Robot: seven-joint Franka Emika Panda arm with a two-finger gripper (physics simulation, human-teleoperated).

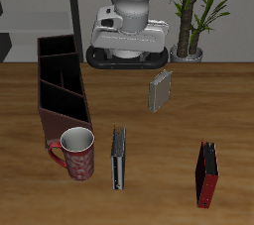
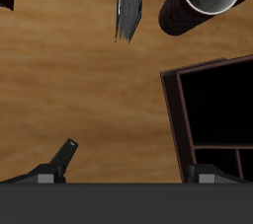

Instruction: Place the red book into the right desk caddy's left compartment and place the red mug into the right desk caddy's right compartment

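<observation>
Bench [image 1: 129, 120] carries every task item, all of them free of the arm. From the exterior view I see the caddy [image 1: 62, 88] as a long dark box running back from the front area, split by dividers. The mug [image 1: 77, 154] stands upright just beside the caddy's near end; I cannot tell if they touch. Beside the mug stands the black book [image 1: 118, 159]. The red book [image 1: 206, 174] stands well apart from both, near the front edge. A grey book [image 1: 160, 92] stands farther back, under the arm, with a potted plant [image 1: 193, 11] behind it.

The pincer [image 1: 127, 58] hangs above the bench, holding nothing. In the exterior view its fingers are hidden by the wrist body, so I cannot tell its opening there.

The wrist view adds the mug's [image 2: 203, 1] pale inside, the caddy's [image 2: 212, 114] dark compartments from above, the black book [image 2: 129, 3] edge-on, and one fingertip [image 2: 65, 155] over bare wood. The other finger is visible at the bottom right, far from the first, so the pincer is wide open.
</observation>
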